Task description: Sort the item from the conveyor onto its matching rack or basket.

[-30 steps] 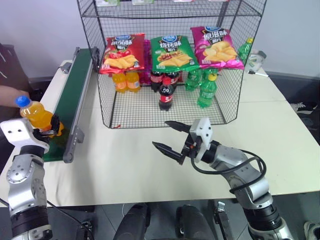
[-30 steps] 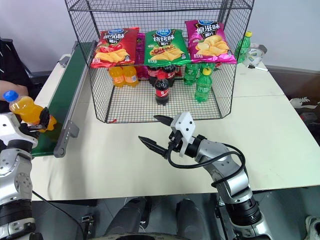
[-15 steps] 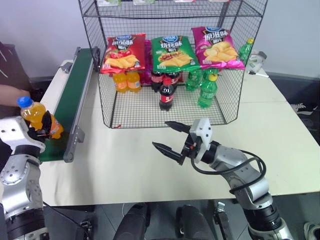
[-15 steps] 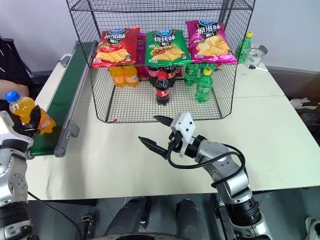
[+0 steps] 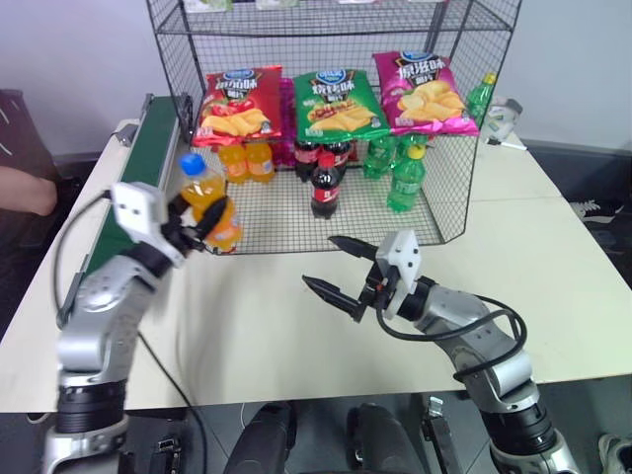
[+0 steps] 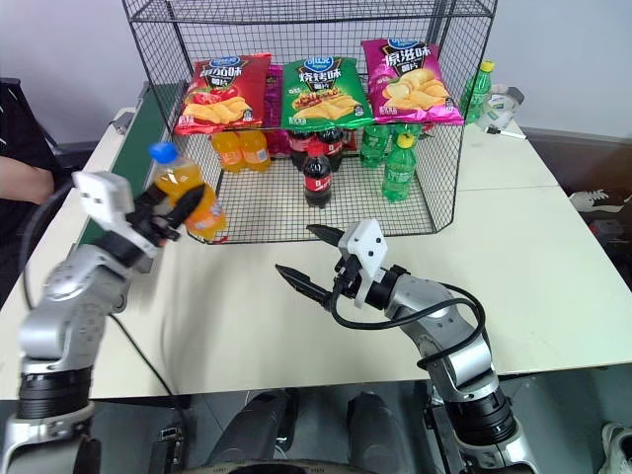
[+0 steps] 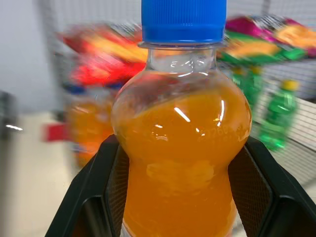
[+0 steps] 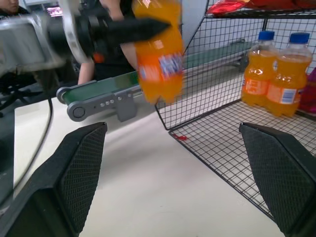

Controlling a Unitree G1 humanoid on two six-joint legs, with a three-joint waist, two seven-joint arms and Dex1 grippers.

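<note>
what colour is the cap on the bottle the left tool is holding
Blue, on the orange soda bottle; the left wrist view shows the cap best.

Left pincer (image 5: 202, 225) clamped, right pincer (image 5: 334, 267) agape

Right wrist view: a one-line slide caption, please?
Left hand holds an orange soda bottle beside the wire rack.

Orange soda bottle (image 7: 180, 148) base cropped (rack (image 7: 276, 59) perhaps blurred)
</note>
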